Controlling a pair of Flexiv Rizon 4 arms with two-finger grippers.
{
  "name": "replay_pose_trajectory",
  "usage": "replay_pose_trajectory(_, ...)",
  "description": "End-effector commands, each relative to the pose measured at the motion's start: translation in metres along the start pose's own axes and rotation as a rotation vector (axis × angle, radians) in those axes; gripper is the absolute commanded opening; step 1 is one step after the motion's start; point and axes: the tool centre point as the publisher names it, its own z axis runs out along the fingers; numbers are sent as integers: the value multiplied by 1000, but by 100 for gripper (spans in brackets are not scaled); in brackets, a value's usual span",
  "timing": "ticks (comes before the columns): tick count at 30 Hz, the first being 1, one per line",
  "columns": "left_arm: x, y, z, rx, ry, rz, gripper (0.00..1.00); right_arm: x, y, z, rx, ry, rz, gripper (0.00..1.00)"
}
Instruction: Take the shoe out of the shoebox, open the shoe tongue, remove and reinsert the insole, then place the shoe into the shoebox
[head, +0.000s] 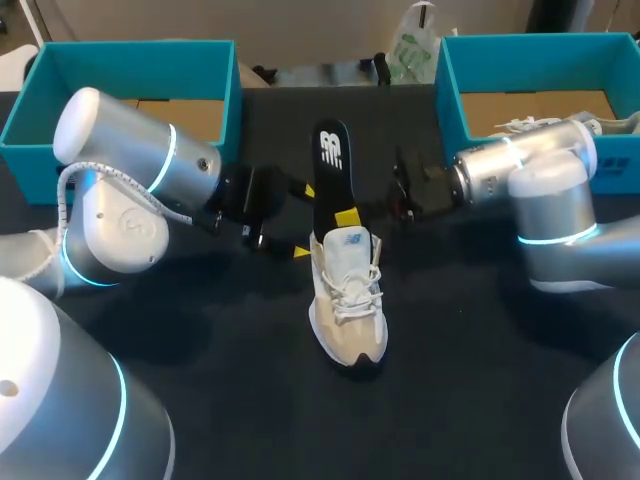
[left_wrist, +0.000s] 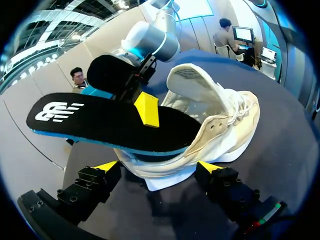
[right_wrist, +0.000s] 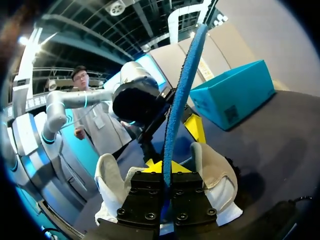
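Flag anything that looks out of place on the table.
The black foam insole with a blue underside stands askew, half out of the cream lace-up shoe: its far end juts up past the heel, pinched in the right gripper. Nothing else stands out.

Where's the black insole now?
In the head view, mid-table, the insole sticks up out of the shoe, pinched by the right hand.
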Motion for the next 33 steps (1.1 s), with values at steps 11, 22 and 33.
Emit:
replay_pose_trajectory(11,0,-1,0,-3,1,0,100,16,-23,8,-14,-7,65,0)
replay_pose_trajectory(22,0,-1,0,-3,1,0,100,18,-23,7,-18,-23,72,10)
replay_pose_trajectory(33,0,-1,0,-3,1,0,100,9,3,3,-5,-23,6,26)
